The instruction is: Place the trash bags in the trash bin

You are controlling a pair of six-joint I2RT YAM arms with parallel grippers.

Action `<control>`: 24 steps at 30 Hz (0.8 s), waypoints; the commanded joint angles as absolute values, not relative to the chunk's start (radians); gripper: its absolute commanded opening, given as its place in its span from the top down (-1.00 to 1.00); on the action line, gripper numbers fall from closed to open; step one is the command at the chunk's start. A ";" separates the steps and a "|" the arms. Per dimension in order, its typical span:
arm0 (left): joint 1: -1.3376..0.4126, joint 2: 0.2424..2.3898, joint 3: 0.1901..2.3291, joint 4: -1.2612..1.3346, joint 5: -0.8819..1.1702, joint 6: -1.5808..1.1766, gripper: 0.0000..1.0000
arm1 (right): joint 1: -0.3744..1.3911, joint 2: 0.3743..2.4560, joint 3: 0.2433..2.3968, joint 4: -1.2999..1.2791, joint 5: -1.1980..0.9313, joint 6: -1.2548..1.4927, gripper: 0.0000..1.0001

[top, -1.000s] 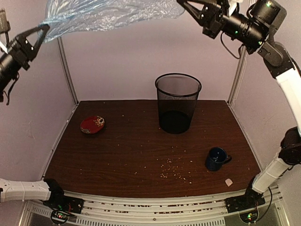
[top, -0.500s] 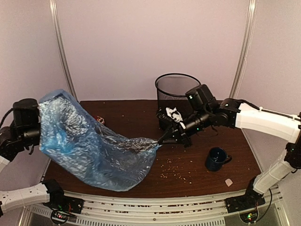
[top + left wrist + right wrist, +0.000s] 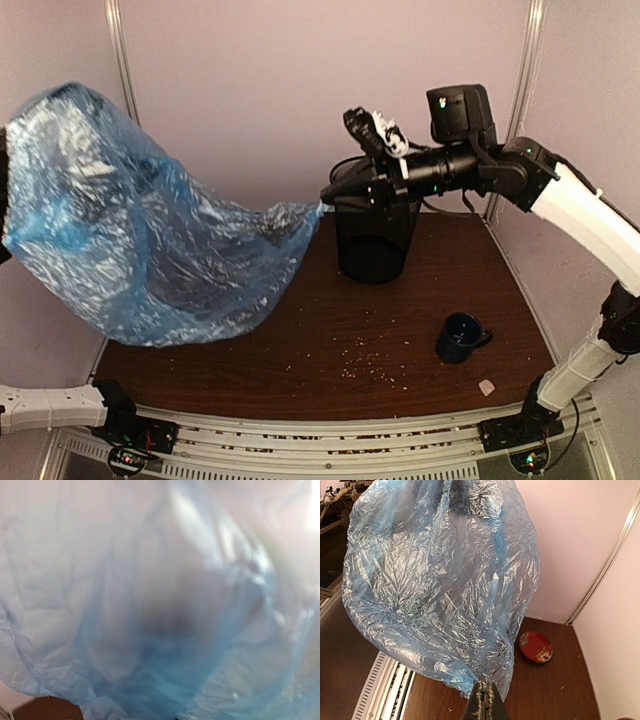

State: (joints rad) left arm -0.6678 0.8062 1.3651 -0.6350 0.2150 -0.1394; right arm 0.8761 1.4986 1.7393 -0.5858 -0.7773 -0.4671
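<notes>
trash bag (image 3: 150, 250) up in air, next to trash bin (image 3: 375, 250)
R. gripper (image 3: 325, 197) clamps bag corner; L. gripper hidden by film, so can't tell.

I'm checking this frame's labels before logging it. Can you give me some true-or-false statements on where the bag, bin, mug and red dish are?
1. The right gripper is shut on an edge of the trash bag. True.
2. The trash bag is inside the trash bin. False: it billows outside, left of it in the top view.
3. The dark blue mug stands on the table, apart from the trash bin. True.
4. The red dish sits in the trash bin. False: it lies on the table.
</notes>
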 commanded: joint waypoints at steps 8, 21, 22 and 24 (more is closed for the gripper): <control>-0.805 1.135 1.584 -0.184 -0.740 0.250 1.00 | 0.759 1.807 2.185 -0.359 -0.490 -0.168 1.00; -0.796 0.689 0.879 -0.650 -0.252 -0.439 1.00 | 0.837 1.534 1.259 -0.195 -0.785 -0.124 1.00; -0.797 0.651 0.883 -0.655 -0.276 -0.445 1.00 | 0.838 1.509 1.243 -0.183 -0.791 -0.120 1.00; -0.796 0.615 0.900 -0.661 -0.297 -0.445 1.00 | 0.838 1.469 1.218 -0.155 -0.789 -0.111 1.00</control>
State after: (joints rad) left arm -0.7940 0.7300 0.8429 -0.7216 -0.2920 -0.3656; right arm 0.8539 1.7119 1.1870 -0.3676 -0.7265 -0.1406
